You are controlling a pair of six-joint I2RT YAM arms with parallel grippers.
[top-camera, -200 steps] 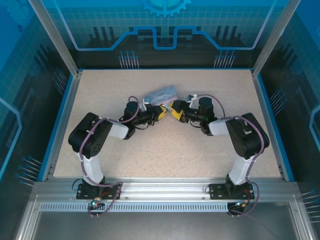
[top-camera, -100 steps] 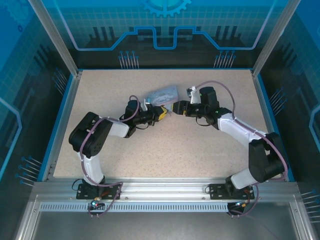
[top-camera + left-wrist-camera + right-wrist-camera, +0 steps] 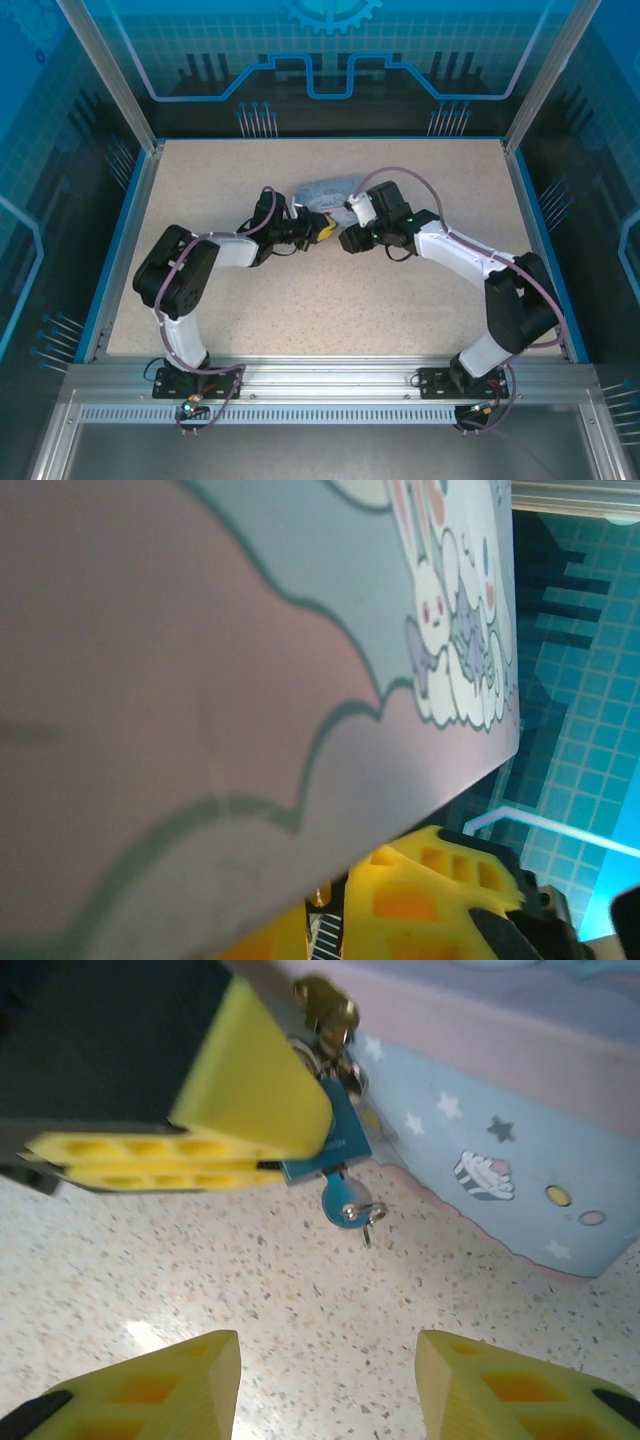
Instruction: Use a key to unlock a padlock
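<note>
Speckled beige tabletop (image 3: 300, 310) runs under everything, boxed in by blue printed walls (image 3: 60, 200). Toward the far middle of it, the padlock (image 3: 338, 1138) hangs at the front of a pale blue-grey cartoon tin (image 3: 500, 1150). Its body looks blue from the right wrist camera, and its thin metal shackle (image 3: 345, 1072) rises towards a brass latch (image 3: 325, 1005) on the tin's edge. I cannot tell exactly how shackle and latch join.

The key (image 3: 343, 1208) sits just under the padlock's body. Its round blue head touches the bottom edge and a tiny wire ring (image 3: 372, 1216) dangles from it, well above the tabletop.

The left gripper (image 3: 300, 1152) has its yellow fingers (image 3: 250, 1080) drawn close together, with the padlock's body pinched between them and one corner poking out past the tips. The tin's front wall stands just behind, printed with stars and a small cake above a pink band.

The right gripper (image 3: 330, 1390) hangs nearer the camera with its two yellow fingertips spread wide and nothing between them but bare table. It is short of the key and touches nothing.

From above, both arms reach inward from the near edge and meet just in front of the tin. The left wrist camera sits right against the tin's lid, which shows pink and grey with cartoon rabbits (image 3: 455, 630).
</note>
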